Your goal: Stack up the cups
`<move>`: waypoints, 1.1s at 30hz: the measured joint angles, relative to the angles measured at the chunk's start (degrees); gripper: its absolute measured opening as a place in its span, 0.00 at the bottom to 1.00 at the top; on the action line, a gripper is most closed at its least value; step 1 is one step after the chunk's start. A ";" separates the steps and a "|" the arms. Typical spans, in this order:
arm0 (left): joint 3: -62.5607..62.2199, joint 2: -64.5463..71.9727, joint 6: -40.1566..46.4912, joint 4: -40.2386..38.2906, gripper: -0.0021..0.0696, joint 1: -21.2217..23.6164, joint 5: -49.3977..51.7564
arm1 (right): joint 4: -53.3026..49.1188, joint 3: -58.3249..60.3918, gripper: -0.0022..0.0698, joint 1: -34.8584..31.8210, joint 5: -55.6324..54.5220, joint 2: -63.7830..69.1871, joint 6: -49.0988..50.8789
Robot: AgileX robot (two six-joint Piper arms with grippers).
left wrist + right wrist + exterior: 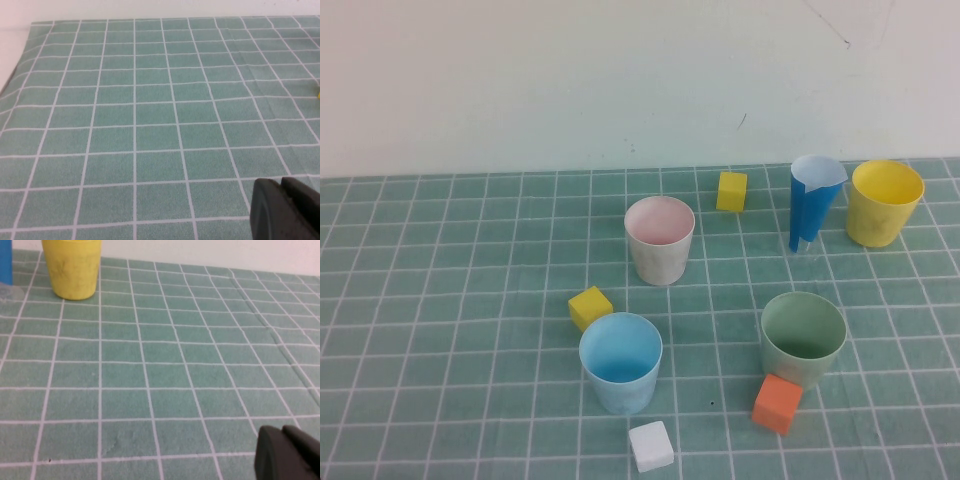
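Four cups stand upright and apart on the green checked cloth (440, 300) in the high view: a whitish cup with pink inside (659, 240) at the centre, a yellow cup (885, 203) at the back right, a light blue cup (620, 362) at the front centre and a pale green cup (803, 338) at the front right. Neither arm shows in the high view. My left gripper (281, 184) is shut and empty over bare cloth. My right gripper (282, 431) is shut and empty, well short of the yellow cup (72, 267).
A tall dark-blue cone (812, 200) stands next to the yellow cup. Small cubes lie about: yellow (731, 191) at the back, yellow (590, 307) by the blue cup, orange (777, 404) by the green cup, white (651, 446) at the front. A white wall (620, 70) lies behind.
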 joint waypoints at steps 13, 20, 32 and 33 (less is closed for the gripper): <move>0.00 0.00 0.00 0.00 0.03 0.00 0.00 | 0.00 0.00 0.03 2.21 0.00 0.00 -0.19; 0.00 0.00 0.00 0.00 0.03 0.00 0.00 | 0.00 0.00 0.03 7.06 0.00 0.00 -0.24; 0.00 0.00 0.00 0.00 0.03 0.00 0.00 | 0.00 0.00 0.03 7.42 0.00 0.00 -0.47; 0.00 0.00 0.00 0.00 0.03 0.00 0.00 | 0.00 0.00 0.03 7.42 0.00 0.00 -0.47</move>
